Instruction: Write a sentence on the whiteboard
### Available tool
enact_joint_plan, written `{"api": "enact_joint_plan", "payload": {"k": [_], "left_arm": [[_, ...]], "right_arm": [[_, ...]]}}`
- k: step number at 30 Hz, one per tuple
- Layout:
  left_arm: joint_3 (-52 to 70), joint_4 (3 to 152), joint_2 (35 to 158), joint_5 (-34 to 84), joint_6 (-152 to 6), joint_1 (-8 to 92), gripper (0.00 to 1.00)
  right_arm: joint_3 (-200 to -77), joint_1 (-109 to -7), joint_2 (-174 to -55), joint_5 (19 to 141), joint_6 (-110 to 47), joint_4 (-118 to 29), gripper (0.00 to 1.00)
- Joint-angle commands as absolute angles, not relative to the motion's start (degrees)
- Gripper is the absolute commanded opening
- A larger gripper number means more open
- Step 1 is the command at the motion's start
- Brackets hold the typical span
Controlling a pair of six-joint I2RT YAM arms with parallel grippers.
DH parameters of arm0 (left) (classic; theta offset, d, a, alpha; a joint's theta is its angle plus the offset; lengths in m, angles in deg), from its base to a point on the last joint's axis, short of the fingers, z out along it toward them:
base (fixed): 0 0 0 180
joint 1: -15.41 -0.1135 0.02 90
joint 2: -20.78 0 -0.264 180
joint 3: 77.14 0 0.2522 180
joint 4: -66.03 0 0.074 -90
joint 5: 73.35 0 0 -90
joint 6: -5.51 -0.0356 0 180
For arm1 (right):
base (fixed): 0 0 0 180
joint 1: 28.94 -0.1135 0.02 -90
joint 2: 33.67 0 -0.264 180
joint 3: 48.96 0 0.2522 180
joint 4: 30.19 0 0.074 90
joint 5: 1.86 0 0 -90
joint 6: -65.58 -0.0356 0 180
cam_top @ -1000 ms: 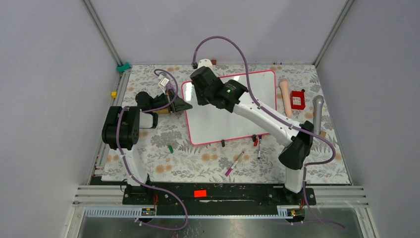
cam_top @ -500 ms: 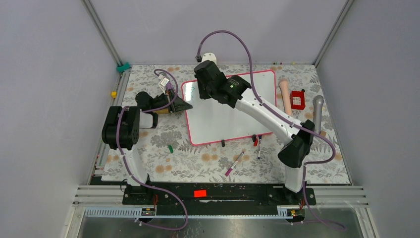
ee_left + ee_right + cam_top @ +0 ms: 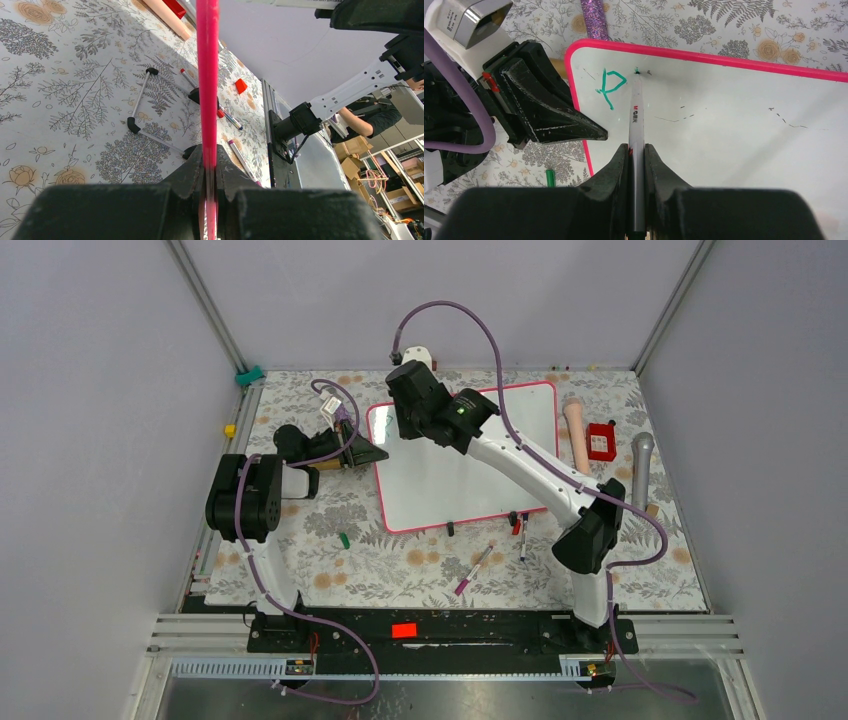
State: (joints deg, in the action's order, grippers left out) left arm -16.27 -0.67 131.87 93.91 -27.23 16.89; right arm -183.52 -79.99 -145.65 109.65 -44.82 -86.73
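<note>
The whiteboard, white with a pink frame, stands tilted on the floral table. My left gripper is shut on its left frame edge, which runs straight out between the jaws. My right gripper hangs over the board's far left corner, shut on a grey marker. The marker's green tip meets the whiteboard near its top edge. Just left of the tip stands a green letter P. Faint dark streaks mark the rest of the board.
Loose markers and a green cap lie near the board's front edge. A pink cylinder, a red box and a grey handle sit to the right. A purple glitter tube lies beyond the board.
My right wrist has shifted a little toward the board's far edge, and its elbow has moved a little left. The left arm and the board have not moved.
</note>
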Motion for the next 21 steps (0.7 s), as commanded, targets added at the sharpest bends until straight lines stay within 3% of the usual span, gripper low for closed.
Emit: {"api": "enact_joint_plan", "payload": {"k": [1, 21], "left_arm": [[-15.2, -4.8, 131.1, 98.8, -29.2, 18.4, 0.0], [-15.0, -4.7, 131.2, 98.9, -29.2, 18.4, 0.0]], "right_arm": [[-185.7, -79.8, -146.3, 111.3, -45.0, -88.0, 0.0], [-183.0, -79.8, -144.9, 106.6, -42.8, -89.8, 0.0]]}}
